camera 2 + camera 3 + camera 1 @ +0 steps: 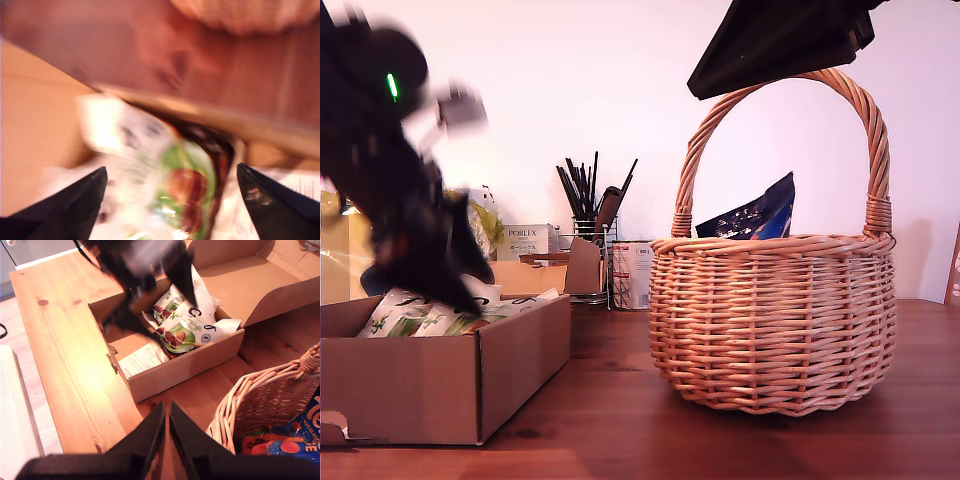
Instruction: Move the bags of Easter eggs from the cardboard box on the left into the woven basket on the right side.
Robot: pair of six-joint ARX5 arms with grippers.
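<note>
The cardboard box sits at the exterior view's left with white-and-green bags of Easter eggs in it. My first gripper is open just above one white-and-green bag, a finger on each side; its arm shows blurred in the exterior view. The woven basket stands at the exterior view's right with a dark blue bag sticking up from it. My second gripper hangs shut and empty above the basket's rim. Blue and red bags lie inside.
Behind the box stand a wire utensil holder with black sticks, a white Porlex carton and a tin. A printed paper slip lies in the box. The basket's tall handle arches just under my second gripper.
</note>
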